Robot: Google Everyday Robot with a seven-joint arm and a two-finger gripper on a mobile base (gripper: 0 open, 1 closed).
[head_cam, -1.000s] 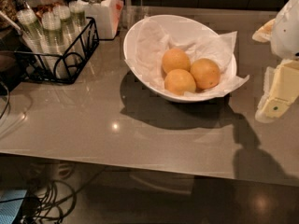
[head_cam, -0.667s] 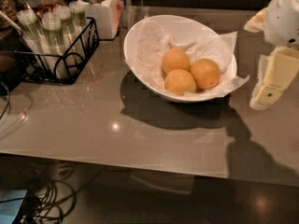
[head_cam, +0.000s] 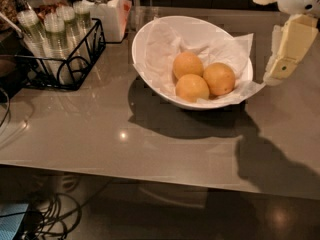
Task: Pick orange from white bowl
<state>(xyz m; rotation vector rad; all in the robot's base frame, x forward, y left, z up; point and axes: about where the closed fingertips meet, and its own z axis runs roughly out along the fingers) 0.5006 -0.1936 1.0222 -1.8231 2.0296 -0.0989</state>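
Note:
The white bowl (head_cam: 150,44) stands on the grey table, lined with crumpled white paper. Three oranges lie in it. The deeper-coloured orange (head_cam: 219,79) is the right one. Two paler look-alikes lie beside it, one at the back left (head_cam: 187,64) and one at the front (head_cam: 192,87). My gripper (head_cam: 277,74), cream-coloured, hangs at the right edge of the view, just right of the bowl's rim and above the paper's corner. It points down and slightly left and holds nothing that I can see. It is apart from the orange.
A black wire rack (head_cam: 65,59) with several capped plastic bottles stands at the back left. A white container with a lid (head_cam: 107,9) stands behind the bowl's left side. Cables lie on the floor below the table's front edge (head_cam: 150,171).
My gripper has moved left and up, from well right of the bowl to close beside its right rim. The bowl and the oranges have not moved.

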